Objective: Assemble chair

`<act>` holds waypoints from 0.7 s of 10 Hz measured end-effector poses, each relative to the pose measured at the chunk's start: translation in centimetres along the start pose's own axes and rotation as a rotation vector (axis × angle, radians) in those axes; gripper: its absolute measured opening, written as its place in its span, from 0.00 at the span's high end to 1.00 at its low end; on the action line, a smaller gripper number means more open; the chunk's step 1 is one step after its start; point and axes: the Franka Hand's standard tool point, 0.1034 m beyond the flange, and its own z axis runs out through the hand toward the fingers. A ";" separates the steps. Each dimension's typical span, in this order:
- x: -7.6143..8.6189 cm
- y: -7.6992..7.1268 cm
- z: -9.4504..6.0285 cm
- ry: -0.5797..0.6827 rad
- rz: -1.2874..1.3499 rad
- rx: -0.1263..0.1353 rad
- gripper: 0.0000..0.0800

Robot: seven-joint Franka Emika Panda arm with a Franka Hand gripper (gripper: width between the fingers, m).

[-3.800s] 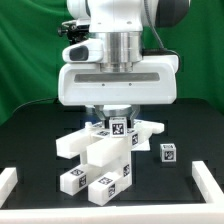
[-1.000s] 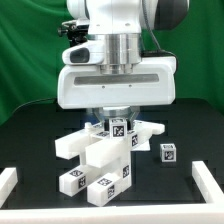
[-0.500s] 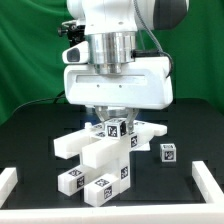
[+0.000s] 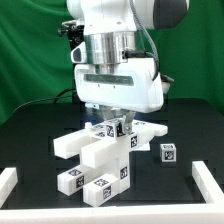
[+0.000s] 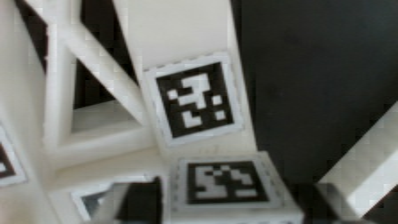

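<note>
The chair (image 4: 100, 155) is a cluster of white blocky parts with black-and-white tags in the middle of the black table. My gripper (image 4: 117, 121) comes down from above onto a small tagged block (image 4: 119, 129) at the top of the cluster, with the hand turned at an angle. In the wrist view the same block (image 5: 231, 183) sits between my dark fingers (image 5: 143, 203), and my gripper (image 5: 247, 205) is opening. A long white slab with a tag (image 5: 189, 98) runs away beyond the block.
A loose small tagged cube (image 4: 168, 153) lies on the table at the exterior view's right. White rails stand at the left edge (image 4: 8, 181) and right edge (image 4: 211, 181). A green curtain hangs behind.
The hand has twisted about its vertical axis over the last second, and the tagged block between the fingers has turned with it. The rest of the chair has shifted slightly to the left.
</note>
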 end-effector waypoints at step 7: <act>0.3 0.0 -0.3 -0.020 -0.876 -0.005 0.19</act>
